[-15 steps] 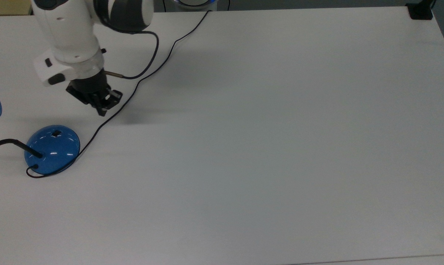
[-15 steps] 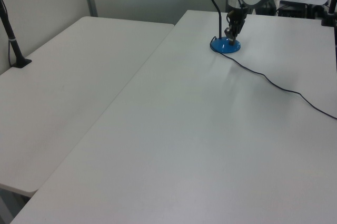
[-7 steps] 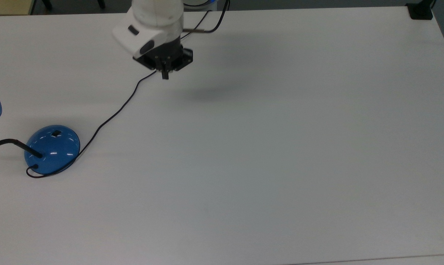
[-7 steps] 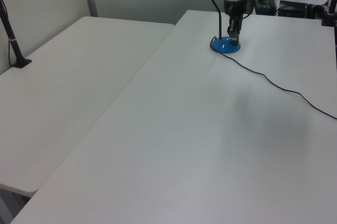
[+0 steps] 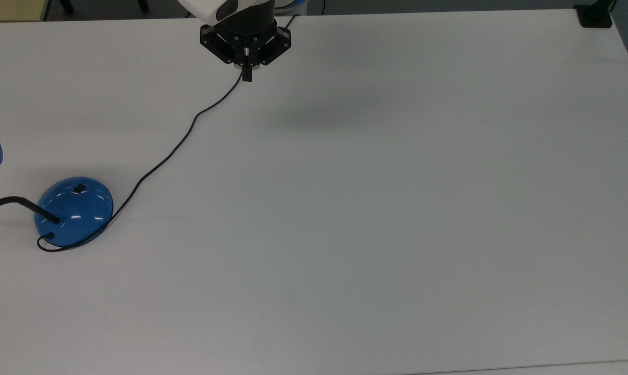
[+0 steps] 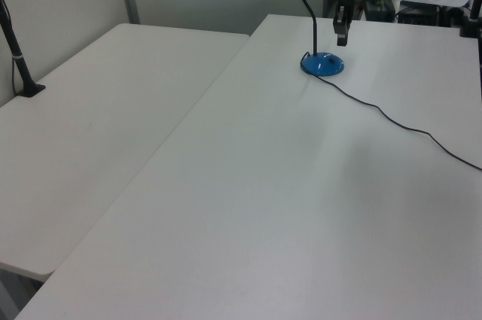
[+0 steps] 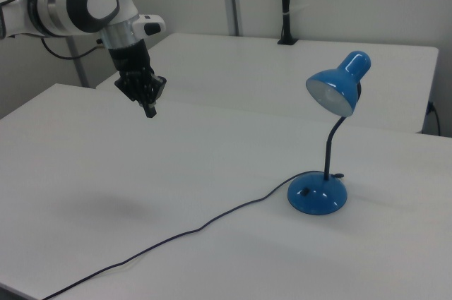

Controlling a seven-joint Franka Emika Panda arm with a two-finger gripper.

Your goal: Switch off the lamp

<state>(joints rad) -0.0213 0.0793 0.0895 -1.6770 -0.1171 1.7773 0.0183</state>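
Observation:
The blue lamp stands on the white table (image 5: 397, 208), its dome base (image 5: 74, 211) at the top view's left. A small black rocker switch (image 5: 78, 188) sits on top of the base. The thin black neck (image 7: 329, 145) rises to the blue shade (image 7: 337, 86), which shows no glow inside. My gripper (image 5: 247, 73) hangs shut and holds nothing, high above the table near the top view's upper edge. It is far from the base, above the black cord (image 5: 188, 130). In the left view the gripper (image 6: 341, 34) hovers above the base (image 6: 322, 65). In the right view the gripper (image 7: 149, 109) hangs far left of the base (image 7: 318, 195).
The cord trails from the base across the table to the top view's upper edge. A black clamp (image 5: 595, 18) sits on the top view's upper right corner. A second white table (image 6: 75, 132) adjoins on the left view's left, with a black post (image 6: 19, 64) on it.
My gripper has left the lamp base, rising and moving toward the top view's upper right. The lamp and cord stay put.

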